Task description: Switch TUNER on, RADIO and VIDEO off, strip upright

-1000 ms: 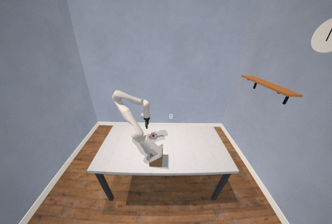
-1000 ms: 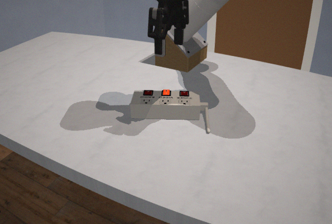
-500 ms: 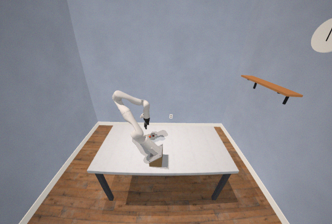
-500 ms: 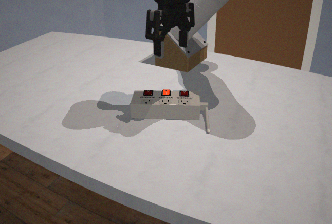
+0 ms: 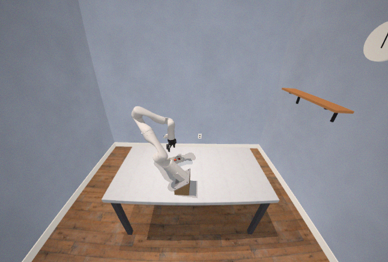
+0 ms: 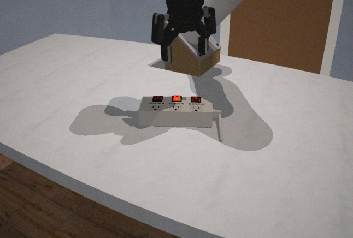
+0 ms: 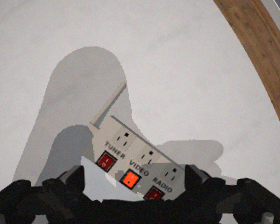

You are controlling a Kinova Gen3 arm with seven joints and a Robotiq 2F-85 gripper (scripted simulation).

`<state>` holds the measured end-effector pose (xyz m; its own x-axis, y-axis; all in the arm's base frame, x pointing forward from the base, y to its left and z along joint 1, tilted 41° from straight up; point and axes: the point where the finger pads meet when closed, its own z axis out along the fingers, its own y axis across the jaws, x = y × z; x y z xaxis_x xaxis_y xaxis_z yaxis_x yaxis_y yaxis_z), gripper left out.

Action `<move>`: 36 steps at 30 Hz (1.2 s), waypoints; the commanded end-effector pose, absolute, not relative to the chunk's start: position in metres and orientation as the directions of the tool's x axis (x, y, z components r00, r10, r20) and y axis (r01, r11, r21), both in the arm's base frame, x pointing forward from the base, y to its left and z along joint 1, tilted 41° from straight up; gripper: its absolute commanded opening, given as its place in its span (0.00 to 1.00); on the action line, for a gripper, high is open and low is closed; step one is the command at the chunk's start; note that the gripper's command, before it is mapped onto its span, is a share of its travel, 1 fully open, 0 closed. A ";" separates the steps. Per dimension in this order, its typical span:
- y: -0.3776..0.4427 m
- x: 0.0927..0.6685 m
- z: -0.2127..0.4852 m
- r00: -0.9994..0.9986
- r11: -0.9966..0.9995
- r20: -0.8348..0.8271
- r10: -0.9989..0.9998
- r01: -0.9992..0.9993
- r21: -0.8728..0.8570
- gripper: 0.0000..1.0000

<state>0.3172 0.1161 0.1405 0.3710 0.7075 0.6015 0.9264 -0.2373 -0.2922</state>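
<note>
The power strip (image 6: 176, 112) lies switches-up near the bench's (image 6: 70, 156) middle, its VIDEO switch (image 6: 176, 98) glowing. The gripper (image 6: 183, 48) hangs above, fingers spread, holding nothing.

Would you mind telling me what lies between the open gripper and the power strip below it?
Nothing: the exterior view shows only open air between the open gripper and the power strip, with shadowed table and the arm's wooden base block behind.
</note>
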 end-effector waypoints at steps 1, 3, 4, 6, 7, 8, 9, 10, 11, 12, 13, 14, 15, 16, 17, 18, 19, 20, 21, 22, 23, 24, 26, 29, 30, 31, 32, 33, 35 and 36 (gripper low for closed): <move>0.120 0.313 0.138 0.473 -0.309 0.564 0.677 0.878 -0.365 1.00; 0.121 0.312 0.138 0.503 -0.332 0.552 0.665 0.861 -0.385 1.00; 0.121 0.312 0.138 0.503 -0.332 0.552 0.665 0.861 -0.385 1.00; 0.122 0.310 0.137 0.563 -0.377 0.523 0.640 0.823 -0.424 1.00; 0.123 0.309 0.136 0.593 -0.400 0.507 0.625 0.802 -0.444 1.00; 0.124 0.309 0.135 0.622 -0.423 0.491 0.610 0.779 -0.463 1.00; 0.124 0.308 0.135 0.652 -0.445 0.473 0.593 0.755 -0.482 1.00; 0.125 0.307 0.134 0.680 -0.467 0.454 0.575 0.729 -0.500 1.00; 0.126 0.306 0.133 0.708 -0.489 0.434 0.557 0.702 -0.518 1.00; 0.127 0.305 0.133 0.736 -0.510 0.413 0.537 0.673 -0.535 1.00; 0.127 0.304 0.132 0.762 -0.531 0.391 0.516 0.643 -0.552 1.00; 0.128 0.303 0.131 0.788 -0.551 0.369 0.494 0.611 -0.568 1.00; 0.129 0.302 0.131 0.812 -0.571 0.345 0.471 0.578 -0.583 1.00; 0.130 0.301 0.130 0.835 -0.589 0.321 0.447 0.544 -0.597 1.00; 0.130 0.300 0.129 0.857 -0.607 0.296 0.422 0.509 -0.610 1.00; 0.131 0.299 0.129 0.878 -0.624 0.270 0.396 0.473 -0.622 1.00; 0.132 0.298 0.128 0.897 -0.640 0.243 0.369 0.435 -0.633 1.00; 0.132 0.298 0.128 0.897 -0.640 0.243 0.369 0.435 -0.633 1.00; 0.132 0.298 0.128 0.897 -0.640 0.243 0.369 0.435 -0.633 1.00; 0.133 0.297 0.127 0.914 -0.655 0.217 0.342 0.397 -0.643 1.00; 0.133 0.296 0.127 0.930 -0.669 0.189 0.314 0.358 -0.651 1.00; 0.134 0.295 0.126 0.945 -0.682 0.162 0.285 0.318 -0.659 1.00; 0.135 0.294 0.125 0.968 -0.703 0.105 0.227 0.237 -0.670 1.00; 0.137 0.291 0.123 0.991 -0.727 0.021 0.136 0.114 -0.678 1.00; 0.138 0.290 0.122 0.994 -0.732 -0.007 0.105 0.072 -0.678 1.00; 0.139 0.289 0.121 0.997 -0.736 -0.035 0.075 0.031 -0.677 1.00; 0.139 0.288 0.121 0.997 -0.738 -0.063 0.044 -0.010 -0.674 1.00; 0.140 0.287 0.120 0.996 -0.740 -0.090 0.014 -0.050 -0.671 1.00; 0.141 0.286 0.119 0.989 -0.739 -0.143 -0.046 -0.130 -0.661 1.00; 0.142 0.285 0.118 0.983 -0.737 -0.168 -0.076 -0.169 -0.655 1.00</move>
<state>0.2885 0.1386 0.1204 0.9950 -0.0110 -0.0991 -0.0751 -0.7357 -0.6732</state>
